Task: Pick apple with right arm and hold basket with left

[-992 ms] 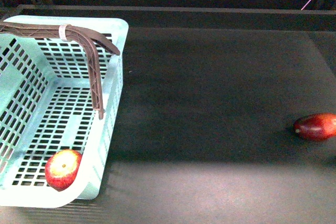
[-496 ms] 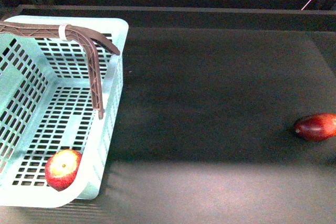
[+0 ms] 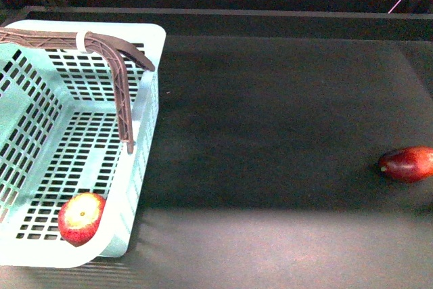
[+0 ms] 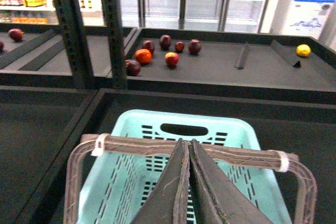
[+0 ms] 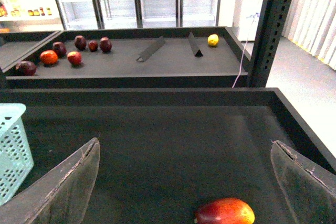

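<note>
The apple (image 3: 82,218), red with a yellow patch, lies inside the basket (image 3: 145,147) in its near right corner. The pale mint basket stands at the left of the dark surface, its brown handles (image 3: 122,99) raised. Only the tip of my right gripper shows in the front view. In the left wrist view my left gripper (image 4: 186,142) is shut, its tips pressed together right at the handle bar (image 4: 236,155) above the basket (image 4: 231,124). My right gripper (image 5: 185,142) is open and empty over the dark surface, far from the apple.
An elongated dark red fruit (image 3: 407,163) lies at the right edge, just below my right gripper's open fingers (image 5: 226,211). A raised lip (image 3: 270,21) bounds the surface at the back. Beyond it a shelf carries several fruits (image 4: 157,53), with metal posts (image 4: 68,30) alongside.
</note>
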